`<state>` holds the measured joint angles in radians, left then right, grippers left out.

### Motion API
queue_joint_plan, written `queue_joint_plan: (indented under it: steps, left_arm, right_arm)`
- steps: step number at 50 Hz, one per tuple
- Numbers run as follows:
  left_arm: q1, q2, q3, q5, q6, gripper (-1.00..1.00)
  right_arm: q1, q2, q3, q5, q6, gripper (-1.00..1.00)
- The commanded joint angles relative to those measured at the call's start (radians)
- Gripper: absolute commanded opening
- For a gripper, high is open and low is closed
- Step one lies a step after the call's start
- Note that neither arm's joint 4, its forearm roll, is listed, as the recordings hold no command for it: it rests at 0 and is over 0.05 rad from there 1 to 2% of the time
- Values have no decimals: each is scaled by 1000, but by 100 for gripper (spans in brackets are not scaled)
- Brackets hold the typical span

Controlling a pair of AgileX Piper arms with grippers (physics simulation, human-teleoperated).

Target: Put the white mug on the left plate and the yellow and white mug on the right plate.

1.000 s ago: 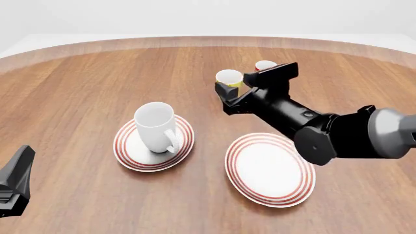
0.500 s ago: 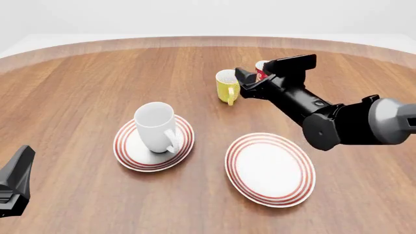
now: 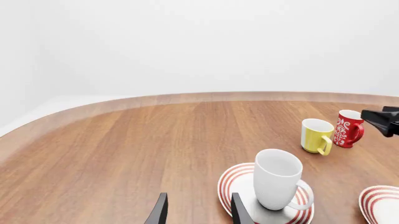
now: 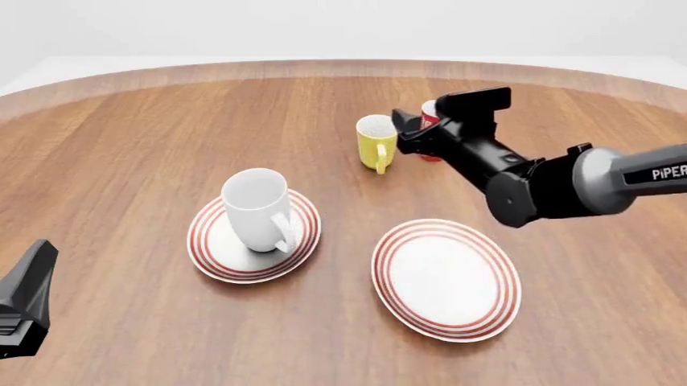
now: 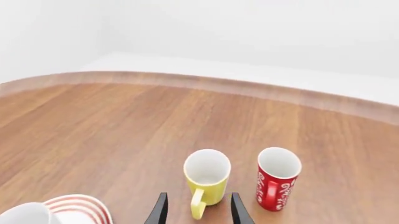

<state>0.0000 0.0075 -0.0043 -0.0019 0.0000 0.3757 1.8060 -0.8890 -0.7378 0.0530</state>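
A: Nearest us on the left we see the left gripper (image 4: 24, 310) low at the table's near edge, its fingers parted with nothing between them.

B: Agreed. Next, the right plate (image 4: 446, 278) lies bare on the wooden table (image 4: 129, 145), near and right of centre.

A: A little farther and to the left, the left plate (image 4: 253, 238) carries the white mug (image 4: 260, 211), upright, handle turned toward us and to the right.

B: Beyond that, the right arm reaches in from the right; the right gripper (image 5: 196, 207) hovers with fingers spread and gripping nothing, just on the near side of the yellow and white mug (image 4: 376, 143).

A: That mug stands upright on the bare table, far of both plates, handle toward us.

B: Just to its right we see the red mug with white script (image 5: 277, 184), partly hidden behind the arm from the front.
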Motion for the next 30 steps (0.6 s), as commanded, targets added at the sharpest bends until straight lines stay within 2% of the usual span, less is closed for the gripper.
queue_joint_plan:
  steps: [1, 30]
  left_arm:
    - [0, 0, 0, 0, 0, 100]
    - [0, 0, 0, 0, 0, 100]
  right_arm:
    - [6, 67, -56, 10, 5, 100]
    - [9, 186, -133, 11, 15, 100]
